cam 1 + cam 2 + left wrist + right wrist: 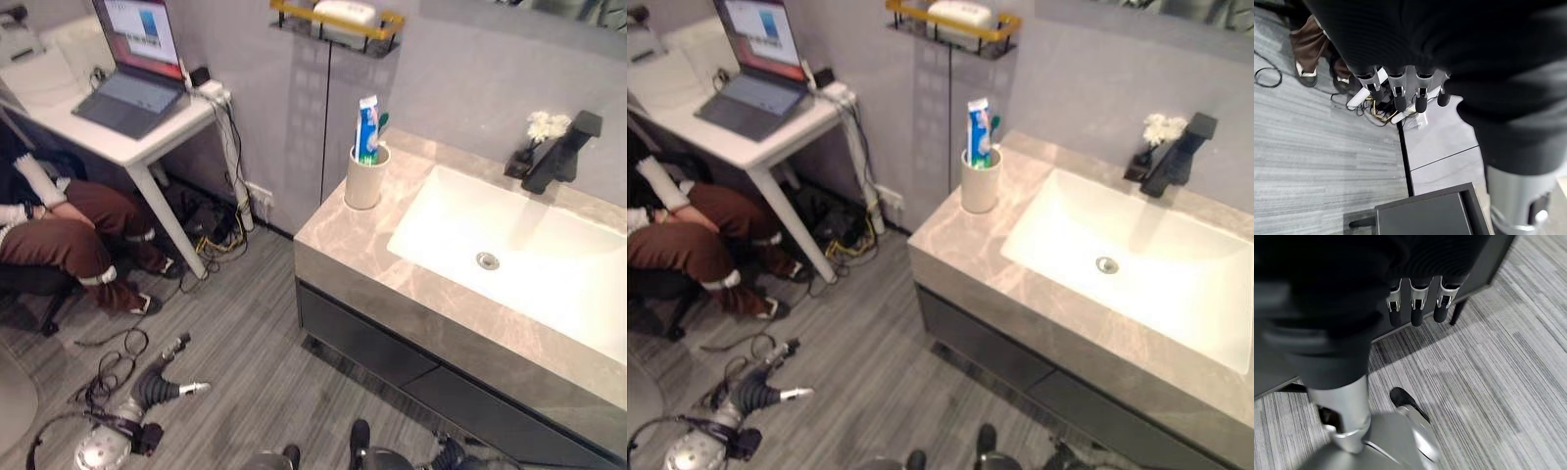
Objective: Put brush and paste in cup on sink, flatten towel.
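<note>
Left hand (1400,88) low, fingers relaxed; right hand (1418,303) likewise, empty.

Floor (245,362): grey striped planks.
Wall (470,78): pale grey.
Vanity (392,343): dark drawers under marble top.
Corner: white desk (118,137).

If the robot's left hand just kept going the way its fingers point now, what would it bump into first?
Probably the grey floor. The left hand hangs low with straight fingers, aimed toward cables by the wall. Nothing shows nearer, though depth is hard to judge.

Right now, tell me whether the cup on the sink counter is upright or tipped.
Upright. The cup stands on its base at the counter corner, mouth up, with the toothpaste tube and a green brush sticking out of the top.
</note>
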